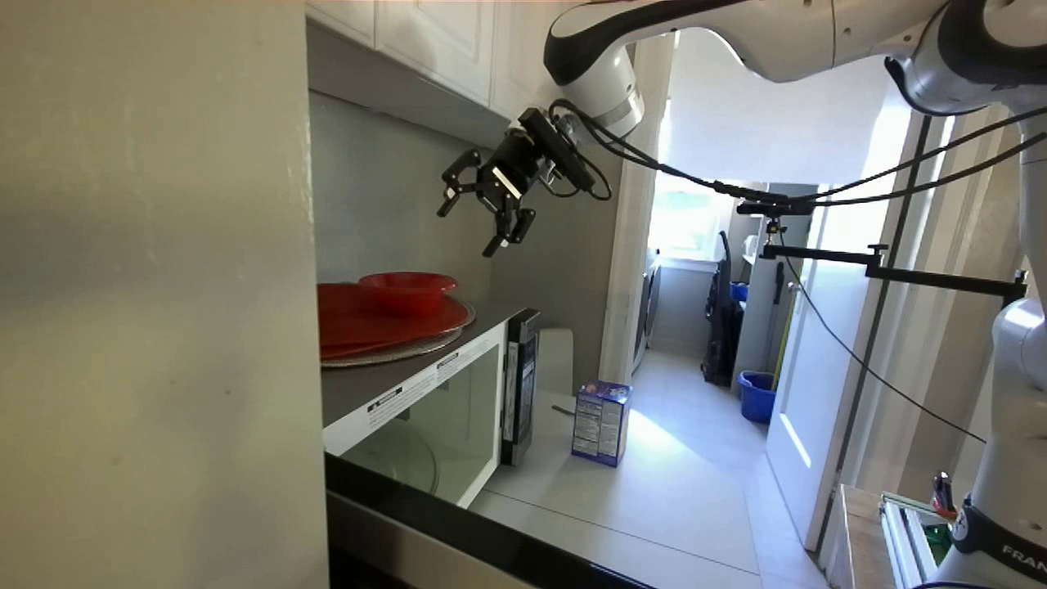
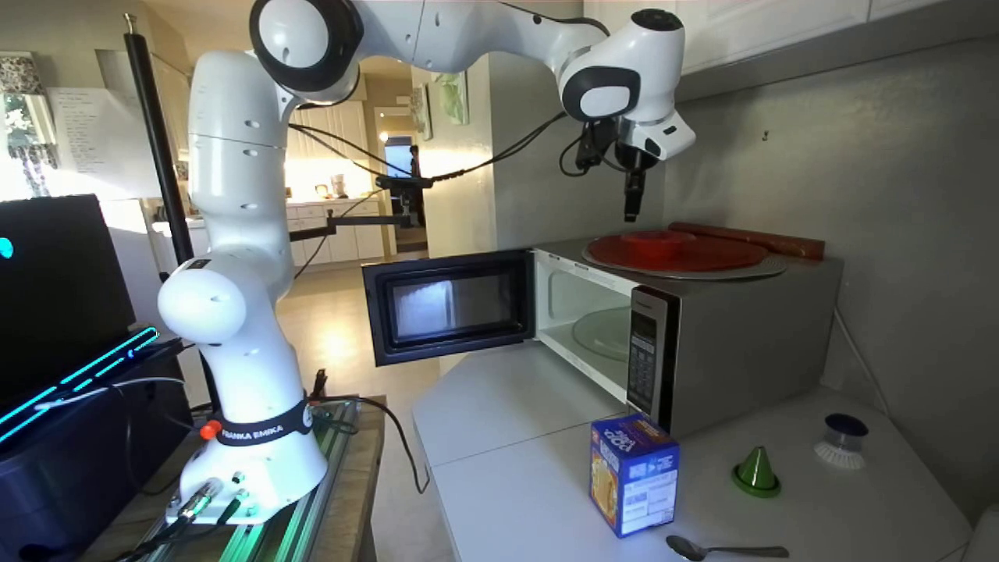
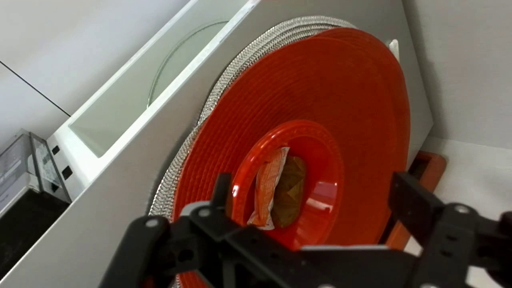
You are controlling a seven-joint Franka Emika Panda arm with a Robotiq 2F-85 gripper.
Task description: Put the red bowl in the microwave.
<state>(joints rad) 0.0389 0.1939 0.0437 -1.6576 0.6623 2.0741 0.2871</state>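
Note:
The glossy red bowl [image 3: 320, 160] sits upright on a wide flat red dish [image 3: 360, 104] on top of the microwave [image 2: 749, 351]. An orange-and-white packet [image 3: 267, 188] and a brownish item [image 3: 289, 192] lie inside the bowl. The bowl also shows in both exterior views [image 1: 409, 294] [image 2: 659, 246]. My gripper [image 1: 472, 227] is open and empty above the bowl, apart from it. In the wrist view its fingers [image 3: 314, 190] are spread wide, and the gripper body hides the bowl's near edge. The microwave door [image 2: 453, 308] is swung open, showing a glass turntable [image 2: 605, 332] inside.
Silver woven mats [image 3: 244, 60] lie under the red dish. A reddish-brown long object [image 2: 749, 238] lies behind it against the wall. White wall cabinets [image 1: 433, 41] hang above. A blue box [image 2: 634, 472], spoon [image 2: 726, 550], green juicer [image 2: 755, 472] and brush [image 2: 841, 441] are on the counter.

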